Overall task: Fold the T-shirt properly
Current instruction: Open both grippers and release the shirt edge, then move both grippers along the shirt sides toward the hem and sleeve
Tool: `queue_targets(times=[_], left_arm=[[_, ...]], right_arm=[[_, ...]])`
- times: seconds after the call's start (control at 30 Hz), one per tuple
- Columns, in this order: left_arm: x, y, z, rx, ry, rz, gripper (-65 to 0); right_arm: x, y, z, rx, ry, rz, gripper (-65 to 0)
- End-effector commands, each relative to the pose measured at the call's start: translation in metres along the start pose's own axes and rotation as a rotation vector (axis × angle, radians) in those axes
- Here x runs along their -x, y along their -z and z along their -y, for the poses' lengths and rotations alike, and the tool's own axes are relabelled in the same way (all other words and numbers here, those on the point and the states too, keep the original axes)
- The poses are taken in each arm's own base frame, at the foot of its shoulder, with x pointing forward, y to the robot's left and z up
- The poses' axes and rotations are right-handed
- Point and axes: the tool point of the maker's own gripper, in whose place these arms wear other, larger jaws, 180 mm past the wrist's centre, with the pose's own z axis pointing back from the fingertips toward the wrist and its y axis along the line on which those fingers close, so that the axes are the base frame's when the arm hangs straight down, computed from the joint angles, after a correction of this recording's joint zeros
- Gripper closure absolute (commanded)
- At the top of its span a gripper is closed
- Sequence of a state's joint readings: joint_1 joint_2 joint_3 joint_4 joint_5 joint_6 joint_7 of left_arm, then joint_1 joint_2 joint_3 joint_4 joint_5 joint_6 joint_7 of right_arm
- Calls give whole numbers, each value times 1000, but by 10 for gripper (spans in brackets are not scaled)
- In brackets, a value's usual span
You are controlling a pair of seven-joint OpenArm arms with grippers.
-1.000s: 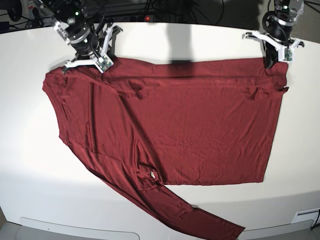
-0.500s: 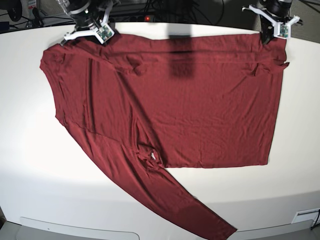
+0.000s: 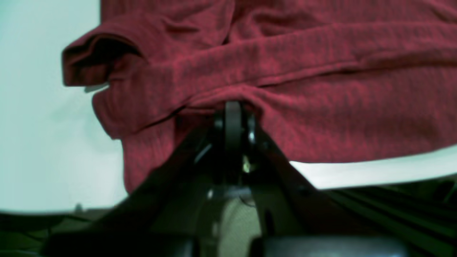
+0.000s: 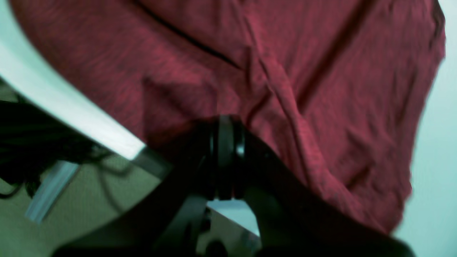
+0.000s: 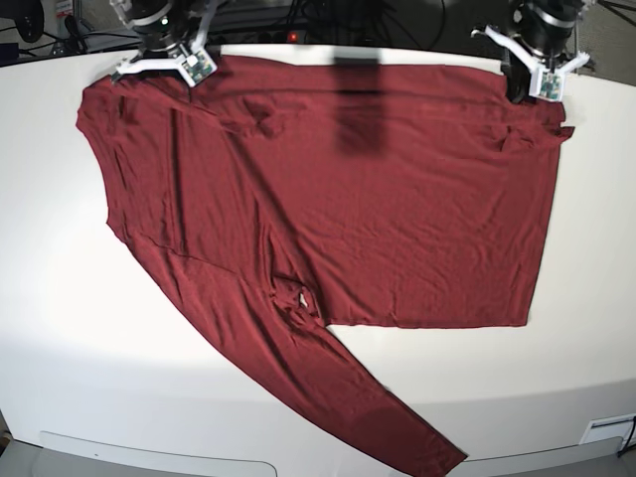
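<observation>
Item: T-shirt [image 5: 378, 219], maroon, long-sleeved, spread flat over most of the white bench [image 5: 60, 328], its upper hem along the far edge and one sleeve [image 5: 348, 397] trailing toward the near edge. Left end effector [image 5: 530, 78] is closed on the cloth at the far right corner; right end effector [image 5: 164, 62] is closed on it at the far left (both wrist views show fabric pinched between the jaws). Holding both far corners likely keeps that edge taut and straight for a fold toward the near edge.

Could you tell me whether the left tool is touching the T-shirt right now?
Touching. The left wrist view shows the left tool shut, its tip buried in the T-shirt's edge fabric, with no gap.
</observation>
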State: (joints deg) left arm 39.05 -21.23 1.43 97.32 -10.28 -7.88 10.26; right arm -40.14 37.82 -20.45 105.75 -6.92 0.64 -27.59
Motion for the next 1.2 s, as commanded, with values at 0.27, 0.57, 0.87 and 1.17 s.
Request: queue_targets(times=[0.27, 0.57, 0.87, 1.17], left_arm=[[-68, -8, -5, -47, 138, 91, 0], [-118, -30, -38, -172, 175, 205, 0], [-134, -40, -57, -230, 184, 261, 0], [-174, -33, -64, -239, 150, 362, 0]], right_arm=[[-25, -17, 42, 91, 36, 59, 0], [-60, -35, 57, 132, 47, 170, 0], [-88, -55, 116, 287, 79, 279, 0], [-133, -59, 140, 256, 144, 411, 0]])
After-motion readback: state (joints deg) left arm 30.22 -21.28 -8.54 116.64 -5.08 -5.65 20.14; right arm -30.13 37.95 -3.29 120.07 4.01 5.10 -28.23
